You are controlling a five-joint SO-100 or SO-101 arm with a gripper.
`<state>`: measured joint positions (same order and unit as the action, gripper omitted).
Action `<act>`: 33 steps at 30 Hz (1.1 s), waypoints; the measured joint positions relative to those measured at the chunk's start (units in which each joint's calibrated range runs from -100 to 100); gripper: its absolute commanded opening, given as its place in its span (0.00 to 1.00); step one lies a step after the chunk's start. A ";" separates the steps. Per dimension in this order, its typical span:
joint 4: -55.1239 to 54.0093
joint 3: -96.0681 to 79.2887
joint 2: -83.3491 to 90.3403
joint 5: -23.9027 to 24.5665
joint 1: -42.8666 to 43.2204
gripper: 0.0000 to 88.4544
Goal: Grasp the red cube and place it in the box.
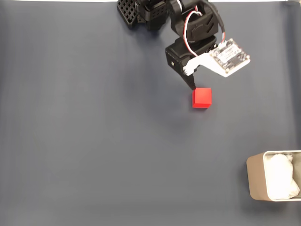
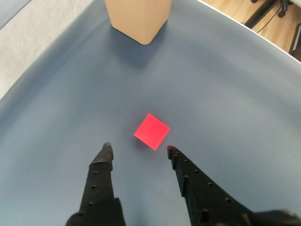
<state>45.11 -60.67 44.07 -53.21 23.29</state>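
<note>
Just short of the red cube (image 2: 151,131), the gripper (image 2: 139,149) hangs with fingers spread wide and empty: the approach step, I judge. Next it must advance and straddle the cube, which sits turned diagonal to the fingers. Beyond the cube stands the box (image 2: 139,19), the dark mat (image 1: 94,141) between them bare.

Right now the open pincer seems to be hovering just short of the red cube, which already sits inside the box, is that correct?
Not quite. The red cube lies on the bare blue-grey table, well apart from the box, as the fixed view shows. The rest holds: the wrist view shows the pincer open, just short of the cube.
</note>
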 measured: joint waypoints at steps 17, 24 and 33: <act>-7.56 -1.81 -6.51 0.00 -1.56 0.33; -10.18 -1.81 -9.90 0.00 -1.56 0.34; -13.44 -1.72 -14.33 0.00 -1.56 0.34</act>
<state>31.66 -62.39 29.74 -53.21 21.74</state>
